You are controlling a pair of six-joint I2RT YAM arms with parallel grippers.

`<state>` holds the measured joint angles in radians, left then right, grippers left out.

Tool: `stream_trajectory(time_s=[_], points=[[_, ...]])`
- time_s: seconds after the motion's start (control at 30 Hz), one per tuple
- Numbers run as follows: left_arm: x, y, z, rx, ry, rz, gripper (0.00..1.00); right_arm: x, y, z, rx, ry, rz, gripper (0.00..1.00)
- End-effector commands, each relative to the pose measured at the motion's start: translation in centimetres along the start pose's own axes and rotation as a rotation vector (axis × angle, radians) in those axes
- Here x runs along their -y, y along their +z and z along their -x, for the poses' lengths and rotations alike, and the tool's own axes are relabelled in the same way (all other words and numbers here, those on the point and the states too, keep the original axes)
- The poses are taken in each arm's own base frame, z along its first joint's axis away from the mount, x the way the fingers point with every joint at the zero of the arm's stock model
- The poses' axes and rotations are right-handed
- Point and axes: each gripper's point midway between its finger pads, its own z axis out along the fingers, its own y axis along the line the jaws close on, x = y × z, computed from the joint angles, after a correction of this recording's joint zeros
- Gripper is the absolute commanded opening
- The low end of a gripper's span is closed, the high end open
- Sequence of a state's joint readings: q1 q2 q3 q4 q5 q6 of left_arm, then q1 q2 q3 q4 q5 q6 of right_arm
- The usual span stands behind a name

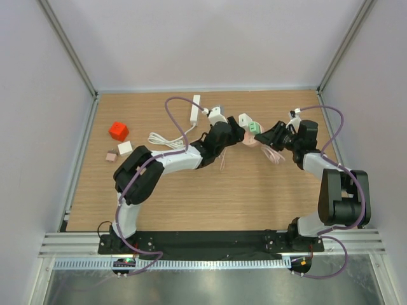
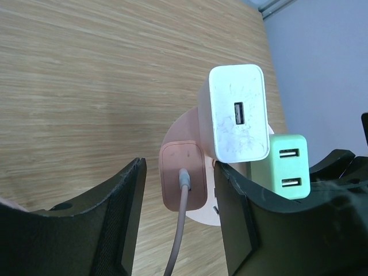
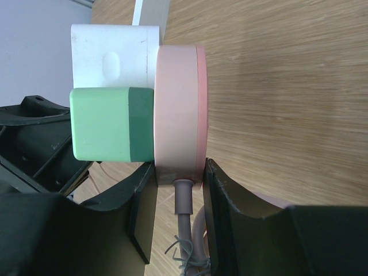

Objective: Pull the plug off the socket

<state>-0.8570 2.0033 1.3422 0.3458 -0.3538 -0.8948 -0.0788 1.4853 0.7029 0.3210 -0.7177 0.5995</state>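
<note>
A round pink socket (image 2: 185,129) is held up above the table, also showing in the top view (image 1: 248,141) and edge-on in the right wrist view (image 3: 178,103). Three plugs sit in it: a pink plug (image 2: 183,175) with a pink cable, a white USB charger (image 2: 238,112) and a green USB charger (image 2: 289,167). My left gripper (image 2: 181,168) is open with its fingers on either side of the pink plug; the right finger (image 2: 241,201) is close under the white charger. My right gripper (image 3: 178,169) is shut on the socket's rim where its cable (image 3: 184,198) leaves.
A white power strip (image 1: 195,108) with a coiled white cable (image 1: 162,138) lies at the back left. A red cube (image 1: 118,131), a white block (image 1: 125,147) and a small pink block (image 1: 111,155) sit at the left. Loose pink cable (image 1: 275,154) lies beneath the right gripper.
</note>
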Motion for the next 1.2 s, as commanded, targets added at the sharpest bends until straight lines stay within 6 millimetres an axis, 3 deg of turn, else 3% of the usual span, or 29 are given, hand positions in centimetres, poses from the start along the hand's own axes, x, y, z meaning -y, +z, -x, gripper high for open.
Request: stream_trajectory(time_s=[0.0,0.2,0.33,0.37,0.47,0.5,0.63,0.67,0.83,1.07,1.17], points=[[1.6,0.7,1.1,0.030,-0.028,-0.051,0.54,-4.5,-0.9,3.3,0.101,-0.120,0.126,0.01],[1.3,0.9,0.5,0.005,-0.012,-0.046,0.52,-4.5,-0.8,3.1,0.098,-0.109,0.131,0.01],[1.2,1.3,0.1,0.001,-0.004,-0.044,0.46,-4.6,-0.8,3.1,0.097,-0.106,0.137,0.01],[1.4,1.4,0.3,0.007,-0.003,-0.050,0.42,-4.6,-0.8,3.2,0.099,-0.107,0.136,0.01],[2.1,1.4,0.6,0.014,0.000,-0.076,0.03,-4.3,-0.8,3.4,0.109,-0.111,0.118,0.01],[2.3,1.3,0.8,0.018,-0.002,-0.078,0.00,-4.2,-0.9,3.5,0.117,-0.117,0.106,0.01],[3.2,-0.3,1.6,0.008,-0.032,-0.106,0.00,-1.6,-1.3,4.5,0.152,-0.154,-0.085,0.01],[3.9,-1.4,2.7,0.018,-0.054,-0.120,0.00,-1.3,-1.6,4.7,0.162,-0.172,-0.125,0.01],[3.8,-4.1,3.6,-0.020,-0.207,-0.109,0.00,0.7,-2.3,5.7,0.210,-0.220,-0.250,0.01],[5.5,-6.5,4.5,-0.115,-0.217,-0.256,0.00,0.6,-2.2,5.6,0.203,-0.232,-0.237,0.01],[7.7,-7.7,3.5,-0.240,-0.159,-0.452,0.00,-0.1,-2.1,5.5,0.211,-0.203,-0.180,0.01]])
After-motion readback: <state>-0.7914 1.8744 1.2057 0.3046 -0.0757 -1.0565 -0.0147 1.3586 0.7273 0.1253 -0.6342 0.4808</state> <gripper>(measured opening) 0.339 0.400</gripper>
